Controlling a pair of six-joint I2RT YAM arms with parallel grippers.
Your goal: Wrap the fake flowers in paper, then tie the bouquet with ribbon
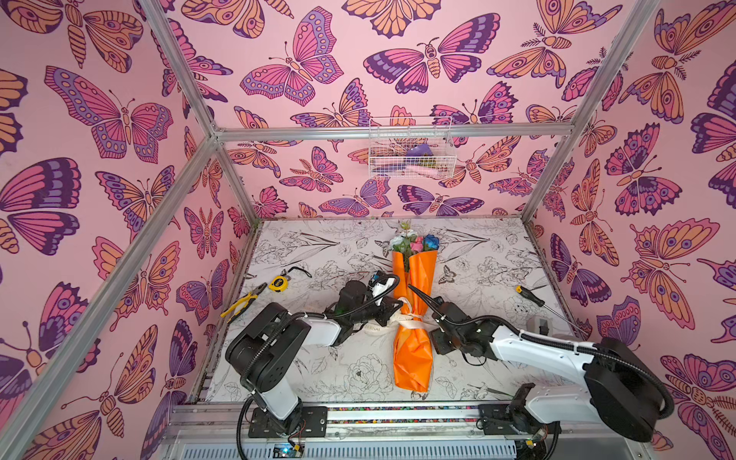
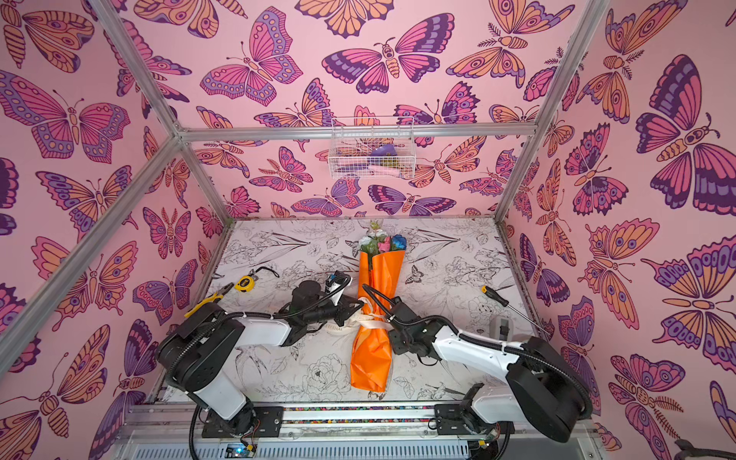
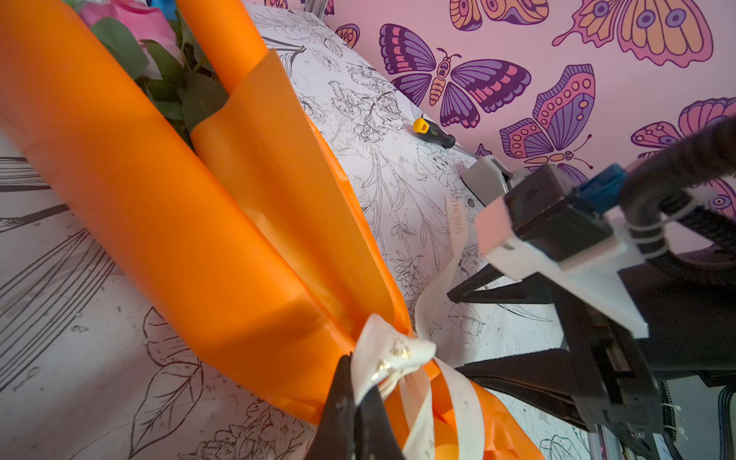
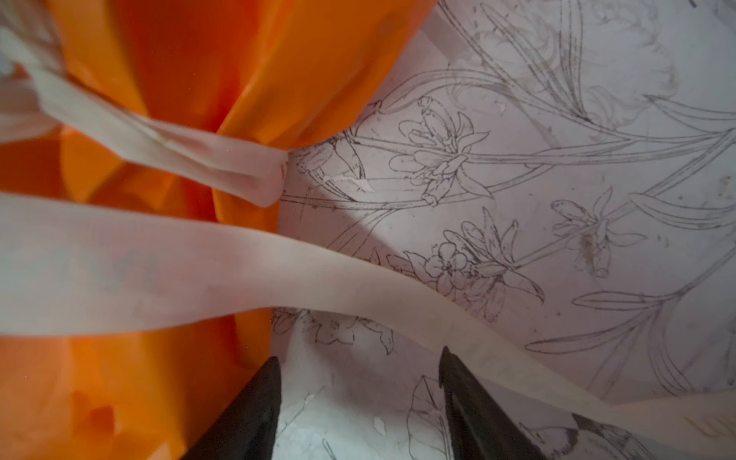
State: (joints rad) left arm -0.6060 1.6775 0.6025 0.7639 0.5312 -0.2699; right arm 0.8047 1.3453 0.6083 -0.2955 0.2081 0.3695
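Bouquet of fake flowers point(image 1: 415, 278) lying lengthwise down the middle of the table point(image 1: 310, 358), blooms toward the far wall, the orange paper cinched at the waist by a cream ribbon point(image 3: 392, 352). From where I stand the left gripper point(image 3: 355, 394) is closed tight, its dark fingers point(image 3: 338, 402) nipping the bunched ribbon right at the crossing on top of the paper. The right gripper point(image 4: 358, 360) sits just beside the wrap on the other side, jaws standing well apart with nothing between them. One loose ribbon tail trails over the table past one of its fingertips point(image 4: 462, 390); whether it brushes that tip I can't tell. I'd say the tying is midway: the band is round the bundle and gathered, but not drawn into a finished knot or bow. The next move, to my eye, calls for the right gripper to close on that free tail near the wrap and pull away from the left one's hold, low and steady so the thin paper doesn't crumple and the bundle doesn't slide. Hard to judge whether the gathered part is a true knot or only a crossing. The stems are hidden inside the paper, the print on the ribbon reads only in scraps, and in both top views the right fingers are lost behind the wrist. Off to the sides, well apart, lie a screwdriver point(image 1: 529, 296), a tape measure point(image 1: 278, 283) and pliers point(image 1: 243, 304)
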